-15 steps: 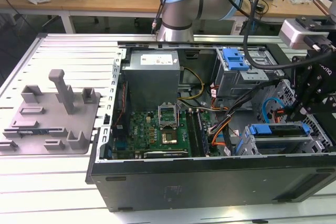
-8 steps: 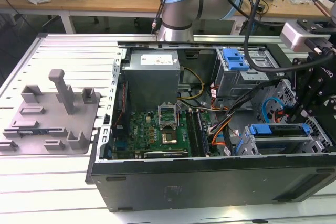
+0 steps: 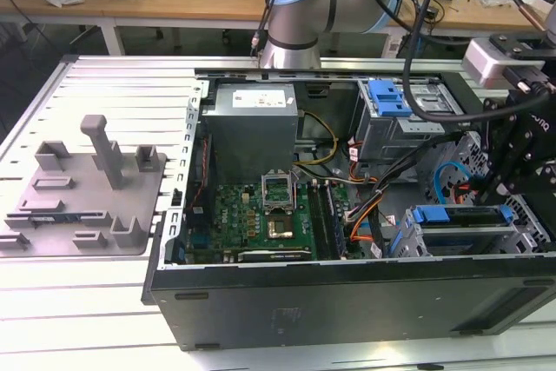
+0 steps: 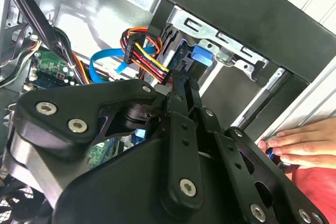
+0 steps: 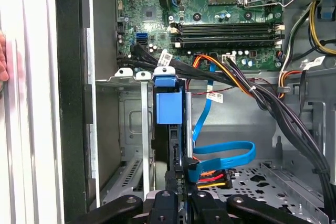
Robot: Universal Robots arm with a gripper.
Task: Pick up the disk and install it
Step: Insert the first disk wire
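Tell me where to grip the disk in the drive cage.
Probably by the end facing the gripper, pinching its thin blue-railed edge and coming in along the slot. The disk sits between the drive cage walls, so its flat faces are shut in.

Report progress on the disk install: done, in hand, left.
Done: the disk is off the grey fixture tray and inside the computer case. In hand: in the first wrist view its blue carrier edge stands in a drive cage slot, with the gripper right at its near end. Left: whether it is fully seated cannot be told, and the gripper has not drawn clear.
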